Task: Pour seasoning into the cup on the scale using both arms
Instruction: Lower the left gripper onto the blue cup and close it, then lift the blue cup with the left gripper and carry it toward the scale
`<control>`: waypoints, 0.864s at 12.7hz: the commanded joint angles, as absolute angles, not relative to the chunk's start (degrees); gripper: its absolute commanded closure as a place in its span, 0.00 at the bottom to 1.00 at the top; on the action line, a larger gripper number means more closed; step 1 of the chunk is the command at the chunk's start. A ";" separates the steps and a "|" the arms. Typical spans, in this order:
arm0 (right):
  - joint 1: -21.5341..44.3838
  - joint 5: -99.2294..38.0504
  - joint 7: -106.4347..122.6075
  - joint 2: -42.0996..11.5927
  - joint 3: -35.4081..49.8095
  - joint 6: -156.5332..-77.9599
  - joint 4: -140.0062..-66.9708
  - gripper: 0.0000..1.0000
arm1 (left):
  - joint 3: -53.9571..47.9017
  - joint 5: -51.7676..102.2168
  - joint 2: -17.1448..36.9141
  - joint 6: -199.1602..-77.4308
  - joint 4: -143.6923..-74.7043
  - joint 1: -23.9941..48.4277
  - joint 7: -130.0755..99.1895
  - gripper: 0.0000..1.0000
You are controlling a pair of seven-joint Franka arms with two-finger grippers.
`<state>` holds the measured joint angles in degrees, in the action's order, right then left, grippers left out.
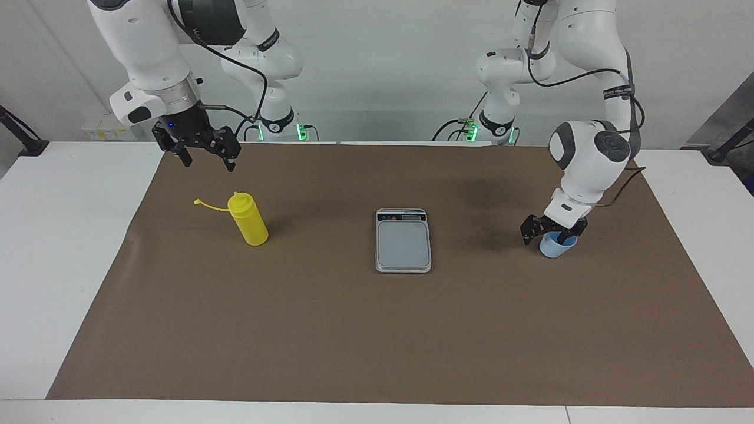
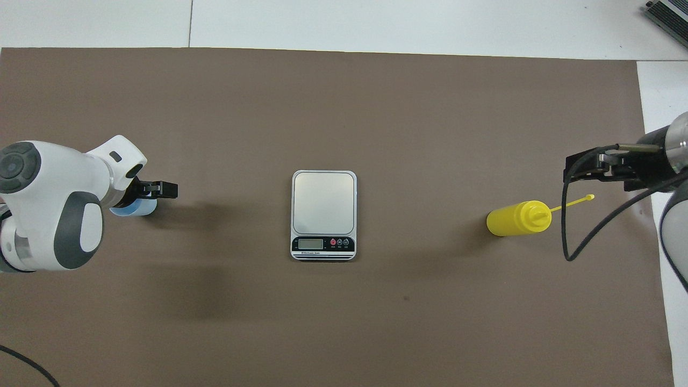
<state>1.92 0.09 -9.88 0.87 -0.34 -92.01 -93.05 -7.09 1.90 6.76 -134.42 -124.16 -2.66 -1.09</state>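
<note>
The light blue cup [image 1: 555, 249] stands on the brown mat toward the left arm's end of the table. My left gripper [image 1: 545, 238] is down at its rim, open, with one finger on the scale's side of the cup and the other at or inside its mouth. From above, the left wrist hides most of the cup [image 2: 141, 209]. The scale [image 1: 403, 241] [image 2: 323, 212] lies bare in the middle. The yellow seasoning bottle [image 1: 250, 222] [image 2: 516, 218] stands upright toward the right arm's end, its cap strap sticking out. My right gripper [image 1: 203, 156] [image 2: 583, 171] waits open in the air beside it.
A brown mat [image 1: 377, 330] covers most of the white table [image 1: 59, 235]. The right arm's black cable [image 2: 570, 236] hangs in a loop beside the bottle. A dark object [image 2: 666, 13] sits at the table's far corner.
</note>
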 commanded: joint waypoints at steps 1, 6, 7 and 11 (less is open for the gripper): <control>1.41 -1.32 -8.35 2.11 -0.26 -92.72 -94.57 0.00 | -6.50 2.90 6.15 -135.53 -125.42 -2.20 -0.62 0.15; 1.41 -1.32 -8.35 2.11 -0.26 -92.72 -94.57 0.00 | -6.50 2.90 6.15 -135.44 -125.33 -2.64 -0.44 0.67; 1.41 -1.32 -8.35 2.11 -0.26 -92.72 -94.57 0.00 | -6.50 2.90 6.15 -135.44 -125.33 -2.64 -0.44 0.75; 1.41 -1.32 -8.35 2.11 -0.26 -92.72 -94.57 0.00 | -6.50 2.90 6.15 -135.44 -125.16 -2.64 -0.44 0.97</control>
